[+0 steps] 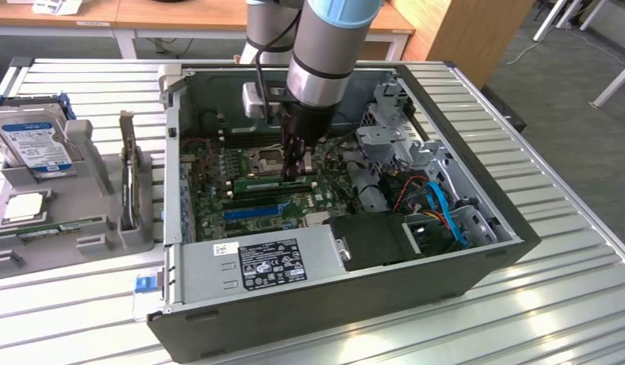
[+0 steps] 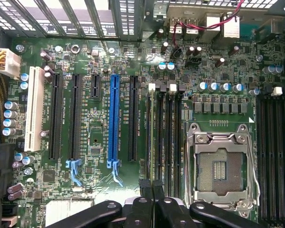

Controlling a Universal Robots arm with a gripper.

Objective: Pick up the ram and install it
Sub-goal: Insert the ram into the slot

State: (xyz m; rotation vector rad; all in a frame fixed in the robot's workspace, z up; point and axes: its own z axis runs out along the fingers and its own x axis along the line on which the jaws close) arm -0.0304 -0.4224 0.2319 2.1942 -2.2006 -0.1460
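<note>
- Exterior view: my gripper (image 1: 297, 173) reaches straight down into the open computer case (image 1: 292, 304), over the motherboard (image 1: 216, 190).
- Just under my fingertips lies the ram (image 1: 277, 183), a thin green stick running along the memory slots, beside the CPU socket (image 1: 267, 158).
- My fingers are drawn narrow. I judge they pinch the stick's top edge, though this angle does not prove the contact.
- On the exterior view's left a grey tray (image 1: 90, 247) holds a hard drive (image 1: 33, 141), well apart from me.
- Wrist view: my two black fingertips (image 2: 143, 190) sit almost together at the end of the memory slots (image 2: 173, 137), between the blue expansion slot (image 2: 115, 123) and the socket.
- They line up with the slot bank's outermost slot, on the blue slot's side, which has a white latch (image 2: 152, 87) at its far end. I cannot tell whether the stick is fully seated there.
- Judgement: picking up looks done and I am at the seating step.
- I reckon any further move needs the stick kept square to the slot and pressed evenly along its length, with no sideways twist, so both ends go home.
</note>
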